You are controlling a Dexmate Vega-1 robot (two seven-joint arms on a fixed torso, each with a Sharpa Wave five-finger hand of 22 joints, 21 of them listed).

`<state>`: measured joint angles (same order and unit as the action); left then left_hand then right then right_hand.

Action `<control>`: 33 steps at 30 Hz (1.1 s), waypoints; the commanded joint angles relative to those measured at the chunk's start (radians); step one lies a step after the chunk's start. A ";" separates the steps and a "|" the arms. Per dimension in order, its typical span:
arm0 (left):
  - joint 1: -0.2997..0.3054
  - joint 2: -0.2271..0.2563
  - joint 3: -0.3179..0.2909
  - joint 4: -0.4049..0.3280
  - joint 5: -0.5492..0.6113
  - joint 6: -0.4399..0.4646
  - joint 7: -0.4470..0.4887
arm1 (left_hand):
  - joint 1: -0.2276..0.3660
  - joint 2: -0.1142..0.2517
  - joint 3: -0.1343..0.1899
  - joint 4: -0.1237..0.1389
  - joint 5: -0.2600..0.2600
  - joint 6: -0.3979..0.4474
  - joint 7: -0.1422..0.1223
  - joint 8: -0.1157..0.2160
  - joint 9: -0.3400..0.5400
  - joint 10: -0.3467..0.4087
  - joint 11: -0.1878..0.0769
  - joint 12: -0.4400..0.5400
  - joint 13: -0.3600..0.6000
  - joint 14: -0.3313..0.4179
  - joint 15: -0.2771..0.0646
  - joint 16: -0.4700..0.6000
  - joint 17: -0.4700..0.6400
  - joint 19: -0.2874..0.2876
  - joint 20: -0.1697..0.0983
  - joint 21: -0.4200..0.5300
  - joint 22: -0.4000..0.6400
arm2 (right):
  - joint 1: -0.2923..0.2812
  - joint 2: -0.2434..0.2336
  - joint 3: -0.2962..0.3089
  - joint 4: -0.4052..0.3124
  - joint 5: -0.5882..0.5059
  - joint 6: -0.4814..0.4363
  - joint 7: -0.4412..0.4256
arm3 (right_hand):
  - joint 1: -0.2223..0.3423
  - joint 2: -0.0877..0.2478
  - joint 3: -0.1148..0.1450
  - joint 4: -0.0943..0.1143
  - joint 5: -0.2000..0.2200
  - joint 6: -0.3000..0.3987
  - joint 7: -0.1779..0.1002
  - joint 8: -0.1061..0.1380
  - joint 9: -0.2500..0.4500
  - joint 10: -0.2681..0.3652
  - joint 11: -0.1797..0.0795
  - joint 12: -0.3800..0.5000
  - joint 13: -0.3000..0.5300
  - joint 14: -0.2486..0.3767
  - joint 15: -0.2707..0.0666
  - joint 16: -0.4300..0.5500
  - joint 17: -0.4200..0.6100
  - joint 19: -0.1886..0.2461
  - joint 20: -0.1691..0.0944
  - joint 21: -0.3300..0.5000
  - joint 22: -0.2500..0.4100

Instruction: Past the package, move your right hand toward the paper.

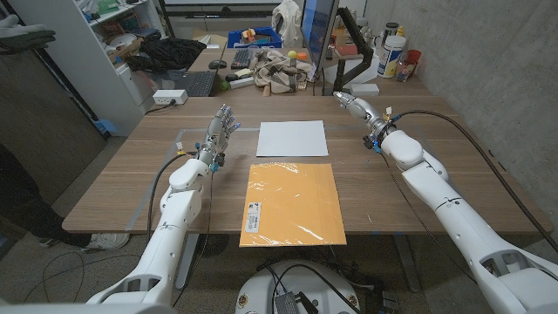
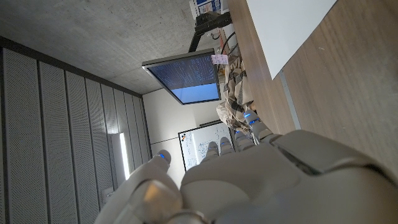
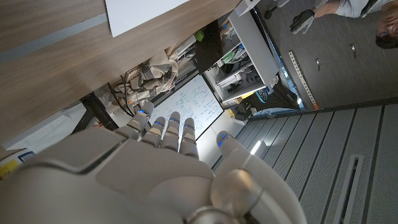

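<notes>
Left hand [image 1: 222, 125], left of centre in the head view, holds nothing, fingers extended. White paper [image 1: 292, 138] lies at centre, the orange package [image 1: 292, 203] just below it. Right hand [image 1: 356, 106], upper right of the paper, is empty, fingers straight.

- The worktop [image 1: 131, 174] is brown wood with a matt, streaked grain.
- The package [image 1: 292, 203] is orange-yellow and shiny, catching light like plastic film.
- The paper [image 1: 292, 138] is a plain, matt white sheet.
- The right hand [image 1: 355, 107] and left hand [image 1: 221, 127] have smooth, pale grey plastic-looking shells with a slight sheen.
- The wall [image 2: 56, 37] is rough grey concrete.
</notes>
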<state>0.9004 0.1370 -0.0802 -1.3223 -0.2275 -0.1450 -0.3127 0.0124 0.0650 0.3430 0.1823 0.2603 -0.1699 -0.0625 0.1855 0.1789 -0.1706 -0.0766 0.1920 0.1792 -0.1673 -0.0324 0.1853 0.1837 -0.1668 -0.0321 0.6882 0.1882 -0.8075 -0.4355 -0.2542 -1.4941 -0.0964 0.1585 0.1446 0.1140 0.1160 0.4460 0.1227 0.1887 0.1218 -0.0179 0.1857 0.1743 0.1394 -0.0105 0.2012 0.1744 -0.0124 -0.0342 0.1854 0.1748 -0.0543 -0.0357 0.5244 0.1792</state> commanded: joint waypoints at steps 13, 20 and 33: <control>0.005 0.006 -0.005 -0.011 0.005 -0.001 -0.004 | 0.003 0.096 -0.007 0.002 0.009 -0.089 0.000 0.004 0.004 -0.081 -0.002 0.005 0.001 -0.125 -0.025 0.005 0.004 -0.129 -0.030 0.002 0.003 | 0.038 -0.013 -0.048 -0.029 -0.136 0.014 0.006 | 0.020 0.067 0.009 -0.002 -0.002 0.007 -0.001 0.002 0.004 0.008 -0.003 0.003 0.003 0.006 -0.013 0.006 0.001 0.004 -0.073 -0.007 0.003; 0.002 0.009 -0.007 -0.009 0.005 -0.003 -0.005 | 0.002 0.096 -0.008 0.002 0.010 -0.088 0.000 0.004 0.004 -0.081 -0.002 0.005 0.001 -0.126 -0.025 0.005 0.004 -0.129 -0.030 0.001 0.003 | 0.053 -0.025 -0.070 -0.037 -0.195 0.028 0.003 | 0.022 0.067 0.010 -0.002 -0.002 0.009 -0.002 0.002 0.004 0.008 -0.006 0.003 0.003 0.007 -0.012 0.006 0.002 0.004 -0.073 -0.009 0.003; 0.003 0.011 -0.008 -0.008 0.004 -0.008 -0.009 | 0.003 0.097 -0.009 0.002 0.011 -0.088 0.000 0.004 0.004 -0.080 -0.003 0.006 0.001 -0.125 -0.026 0.006 0.004 -0.128 -0.031 0.001 0.003 | 0.071 -0.036 -0.095 -0.058 -0.272 0.039 0.007 | 0.026 0.068 0.013 -0.003 -0.003 0.013 -0.004 0.003 0.004 0.007 -0.005 0.002 0.003 0.008 -0.014 0.006 0.002 0.005 -0.076 -0.011 0.003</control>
<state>0.9035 0.1457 -0.0866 -1.3320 -0.2234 -0.1493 -0.3192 0.0124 0.0650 0.3390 0.1862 0.2671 -0.1698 -0.0625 0.1855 0.1788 -0.1706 -0.0766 0.1917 0.1791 -0.1672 -0.0323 0.1852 0.1836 -0.1668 -0.0321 0.6882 0.1881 -0.7529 -0.4604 -0.3269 -1.5354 -0.2993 0.1882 0.1500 0.1340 0.1171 0.4502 0.1185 0.1887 0.1271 -0.0232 0.1857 0.1743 0.1449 -0.0159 0.2012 0.1743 -0.0087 -0.0304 0.1854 0.1745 -0.0544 -0.0357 0.5167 0.1791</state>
